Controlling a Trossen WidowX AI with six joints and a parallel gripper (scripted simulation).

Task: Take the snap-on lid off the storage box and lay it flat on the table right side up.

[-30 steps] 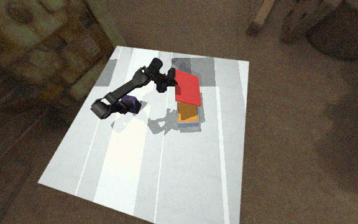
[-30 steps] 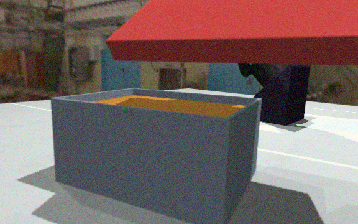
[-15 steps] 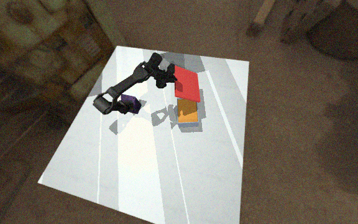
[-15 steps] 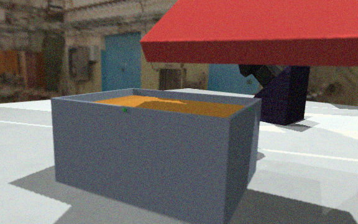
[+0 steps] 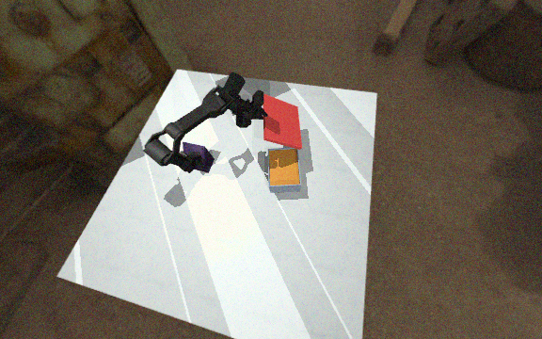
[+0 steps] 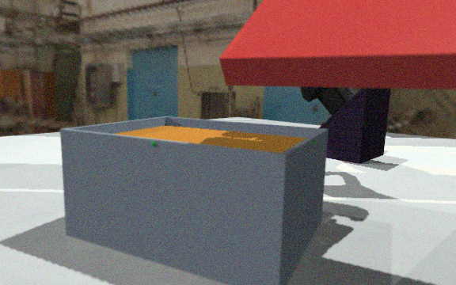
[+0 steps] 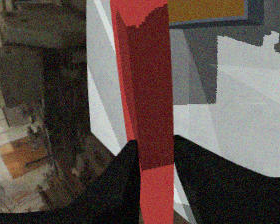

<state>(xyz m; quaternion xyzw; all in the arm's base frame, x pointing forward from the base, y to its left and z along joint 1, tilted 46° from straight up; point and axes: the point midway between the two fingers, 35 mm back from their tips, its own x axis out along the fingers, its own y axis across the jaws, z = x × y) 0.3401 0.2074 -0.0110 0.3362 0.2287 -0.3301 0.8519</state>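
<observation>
The red lid (image 5: 285,123) (image 6: 355,36) (image 7: 153,100) is in the air, tilted, with its top face up. In the top view it is beyond the box's far end; in the exterior view it hangs higher than the box's rim. My gripper (image 5: 264,113) (image 7: 154,144) is shut on the lid's left edge. The grey-blue storage box (image 5: 286,188) (image 6: 172,198) (image 7: 256,12) stands open and upright on the table, with an orange inside surface. The lid and box do not touch in the exterior view. The lid's far side is cut off there.
The white table (image 5: 233,226) (image 6: 14,174) has striped light and shadows. A dark purple block (image 5: 198,156) (image 6: 356,131) stands at the arm's base, left of the box in the top view. The table's far edge lies behind the lid and arm.
</observation>
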